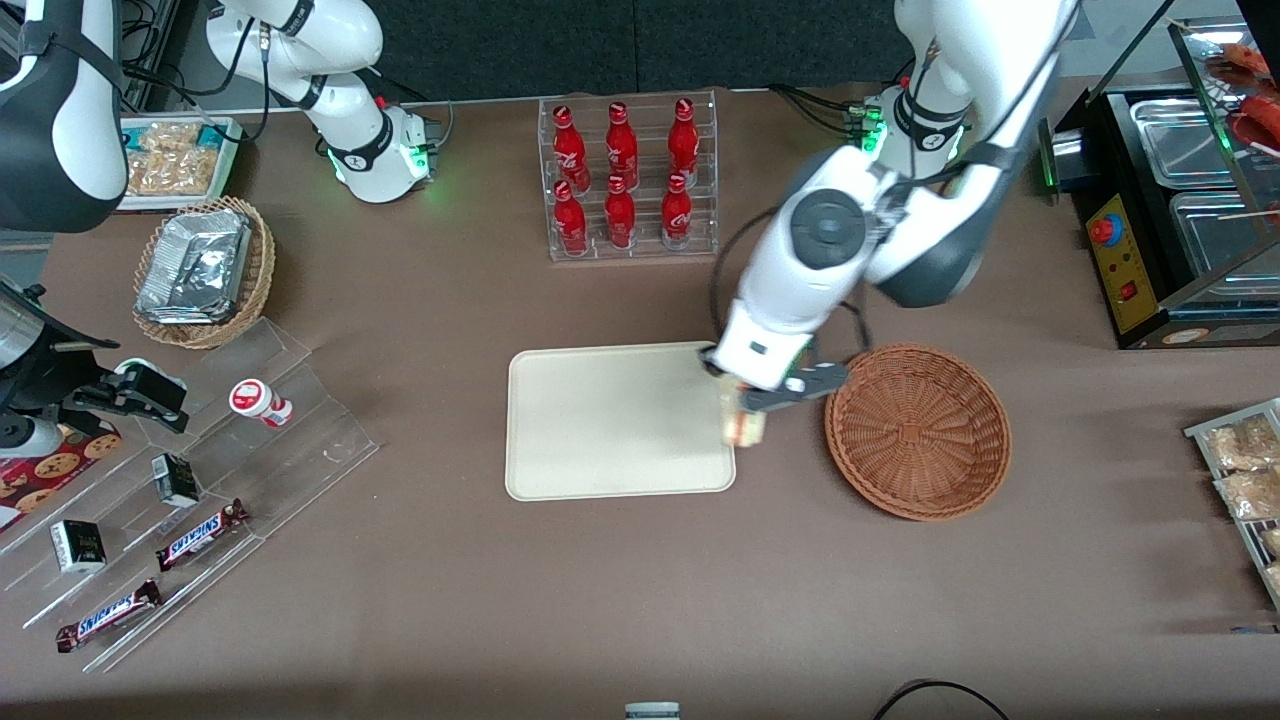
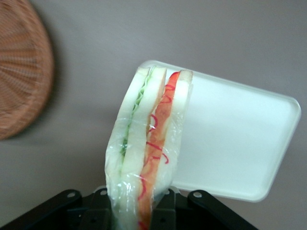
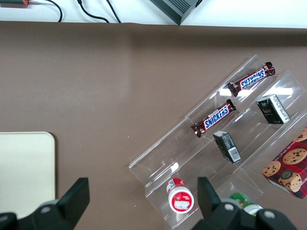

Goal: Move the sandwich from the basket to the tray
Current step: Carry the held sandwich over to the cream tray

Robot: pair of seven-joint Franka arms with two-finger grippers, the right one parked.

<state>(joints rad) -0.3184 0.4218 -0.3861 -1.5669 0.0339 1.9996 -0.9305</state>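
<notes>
The sandwich (image 1: 745, 428) is hanging pinched in the gripper (image 1: 752, 412) jaws, long axis pointing down, over the tray (image 1: 600, 420) edge nearest the basket (image 1: 917, 430), so the tray's middle is lying toward the parked arm's end.

The working left arm reaches down over the table from its base, its white and dark-grey links bent at the elbow and the wrist angled downward. The gripper (image 1: 748, 408) hangs low at the end of the wrist, its black fingers (image 2: 165, 211) closed on the sandwich (image 2: 148, 148), which points away from the palm. In the wrist view the black gripper body sits just beneath the wrapped wedge.
</notes>
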